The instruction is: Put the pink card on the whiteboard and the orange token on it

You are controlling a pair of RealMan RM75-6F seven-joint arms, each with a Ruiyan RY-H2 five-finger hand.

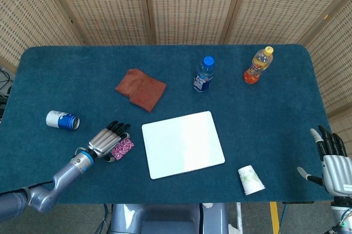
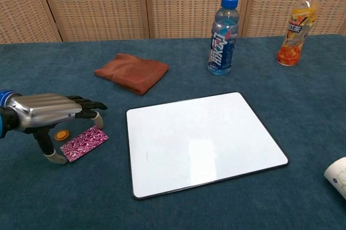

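Covering the whole worktop [image 1: 66, 74] is a dark teal cloth, and behind it stands a screen of woven cane panels [image 1: 187, 3] in wooden frames. The whiteboard [image 1: 182, 144] lies flat near the front edge, a little turned, with nothing on it. Just left of it lies the pink card [image 2: 84, 143], patterned in pink and white, and the small orange token [image 2: 61, 135] sits on the cloth close beside the card's left end.

The left hand [image 2: 48, 112] hangs over the card and token with its fingers [image 2: 86, 103] stretched forward and the thumb pointing down; it holds nothing. The right hand [image 1: 333, 160] is at the right edge of the worktop, fingers straight and apart, also with nothing in it.

Further back lie a folded rust-red cloth [image 1: 141, 89], a blue bottle [image 1: 203, 74] and an orange bottle [image 1: 258, 65], both upright. A blue can [image 1: 62, 120] lies on its side at the left, and a paper cup [image 1: 251, 179] lies tipped over near the front right.
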